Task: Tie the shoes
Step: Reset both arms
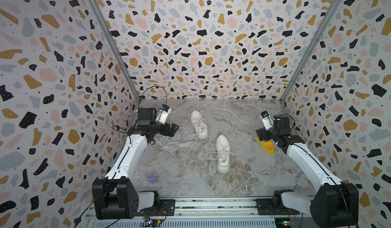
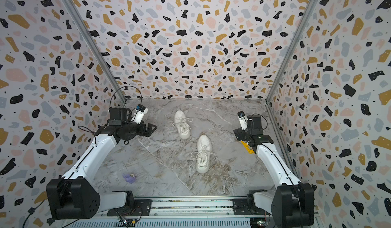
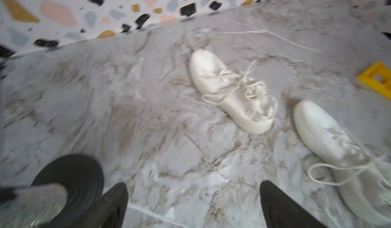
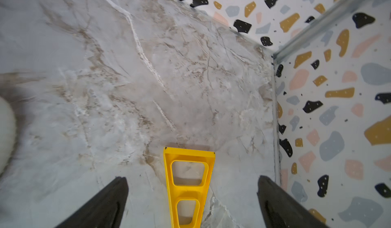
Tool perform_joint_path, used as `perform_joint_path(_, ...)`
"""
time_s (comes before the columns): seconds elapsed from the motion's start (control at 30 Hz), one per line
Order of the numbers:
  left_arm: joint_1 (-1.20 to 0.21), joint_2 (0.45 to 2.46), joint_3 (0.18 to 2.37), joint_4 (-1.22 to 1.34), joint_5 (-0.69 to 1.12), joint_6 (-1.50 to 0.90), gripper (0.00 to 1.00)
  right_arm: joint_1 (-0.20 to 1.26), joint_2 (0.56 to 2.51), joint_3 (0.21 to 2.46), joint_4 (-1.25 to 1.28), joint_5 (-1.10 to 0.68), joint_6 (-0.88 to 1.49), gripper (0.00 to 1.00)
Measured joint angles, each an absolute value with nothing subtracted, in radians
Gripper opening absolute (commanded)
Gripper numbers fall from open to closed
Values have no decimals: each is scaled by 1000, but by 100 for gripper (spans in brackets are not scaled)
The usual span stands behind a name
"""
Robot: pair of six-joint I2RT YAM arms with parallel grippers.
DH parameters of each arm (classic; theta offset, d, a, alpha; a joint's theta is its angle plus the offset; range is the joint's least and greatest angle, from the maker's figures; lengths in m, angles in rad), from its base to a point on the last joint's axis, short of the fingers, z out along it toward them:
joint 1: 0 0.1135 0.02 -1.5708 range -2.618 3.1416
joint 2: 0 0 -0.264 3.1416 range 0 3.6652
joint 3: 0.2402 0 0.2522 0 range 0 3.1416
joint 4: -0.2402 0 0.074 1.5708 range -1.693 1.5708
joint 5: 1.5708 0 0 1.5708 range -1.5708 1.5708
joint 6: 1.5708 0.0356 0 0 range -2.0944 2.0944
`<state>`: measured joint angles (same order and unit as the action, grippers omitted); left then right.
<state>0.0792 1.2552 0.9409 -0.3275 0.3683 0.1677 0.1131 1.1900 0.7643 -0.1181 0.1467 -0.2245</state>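
Overhead pair, low wrists, shared tabletop (image 1: 249, 180)

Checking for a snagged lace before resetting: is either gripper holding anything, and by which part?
Nothing is held. Left gripper and right gripper stand open, empty; far shoe and near shoe lie free on the table.

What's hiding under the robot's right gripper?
A yellow plastic frame with two cut-out holes lies flat on the grey marble table, below the open right gripper. In a top view the gripper hides part of the frame. Nothing else shows underneath.
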Motion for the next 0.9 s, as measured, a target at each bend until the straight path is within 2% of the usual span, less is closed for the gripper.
perform_joint_path(0.13, 137, 1238, 751, -115, 314, 87, 100, 111, 1213, 622, 65, 157, -131, 100)
perform_joint_path(0.33, 118, 1200, 524, 152, 357, 72, 100, 111, 1333, 538, 268, 115, -92, 100)
perform_joint_path(0.57, 35, 1228, 522, 279, 289, 88, 100, 111, 1457, 488, 490, 120, -97, 100)
perform_joint_path(0.9, 3, 1322, 464, 371, 173, 83, 100, 101, 1464, 413, 653, 107, -97, 100)
